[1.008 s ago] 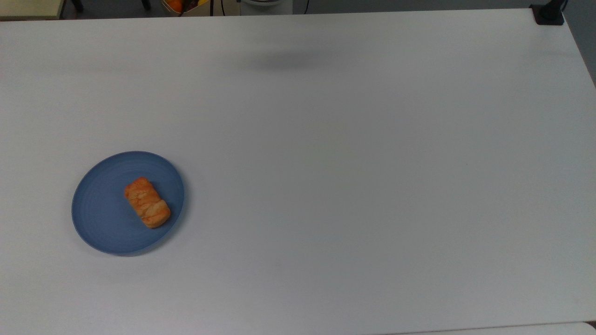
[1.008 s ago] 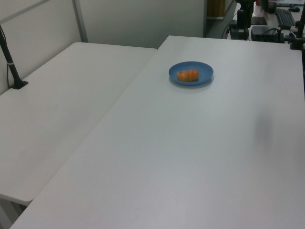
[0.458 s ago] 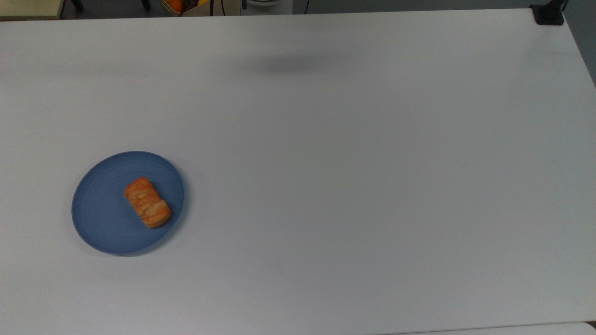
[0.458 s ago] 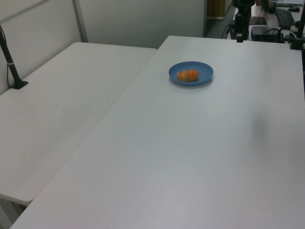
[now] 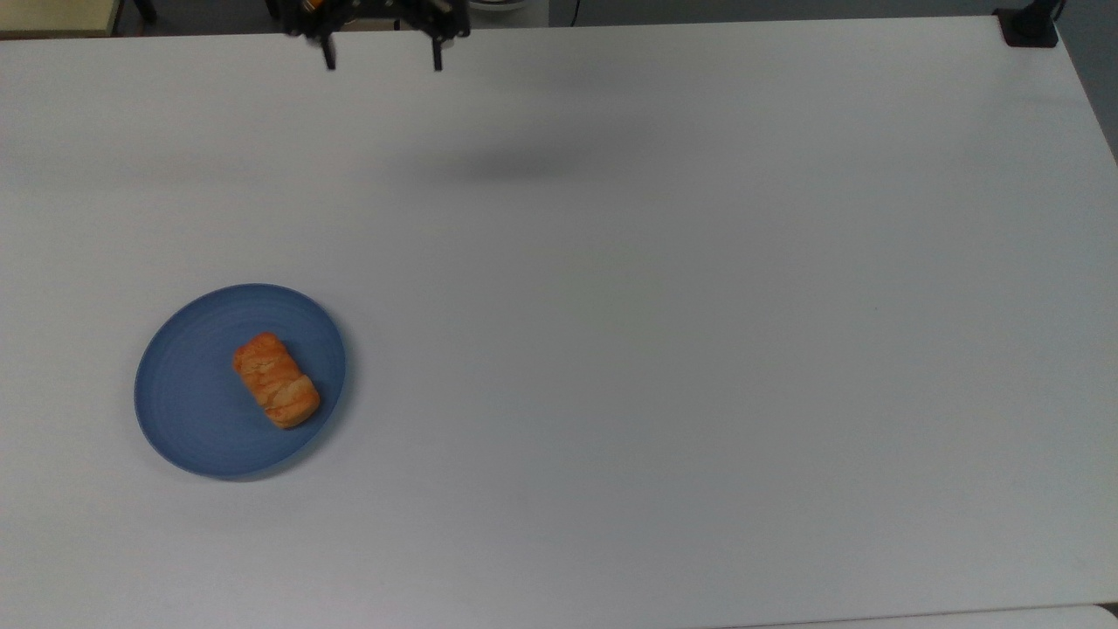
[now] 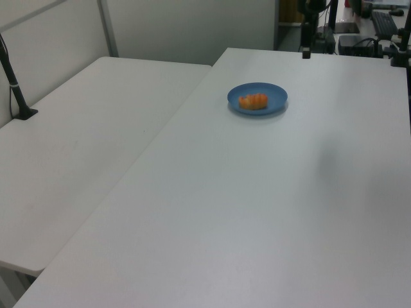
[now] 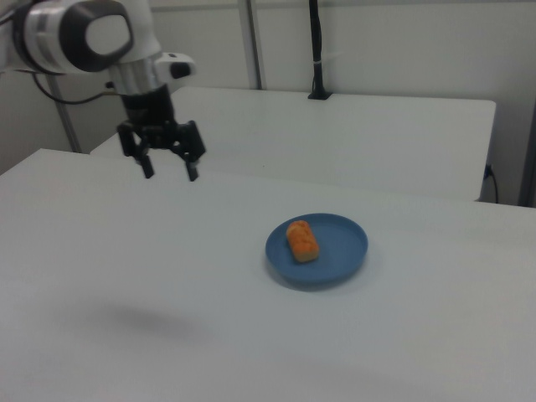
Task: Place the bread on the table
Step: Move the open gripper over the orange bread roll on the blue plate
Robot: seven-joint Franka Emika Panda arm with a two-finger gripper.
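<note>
Now that my arm point(image 7: 84, 33) has swung in over the white counter point(image 5: 699, 349) with jaws spread wide and empty at the gripper point(image 7: 169, 170), I'm just starting the approach, well apart from the bread point(image 5: 276, 379) sitting on the blue plate point(image 5: 188, 411), room plain-walled.

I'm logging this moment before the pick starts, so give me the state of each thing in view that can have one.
bread: lying on the blue plate, not gripped, not yet on the table.
blue plate: flat on the table, holding the bread.
gripper: open, empty, raised above the table, apart from plate and bread.
table: bears the plate.
</note>
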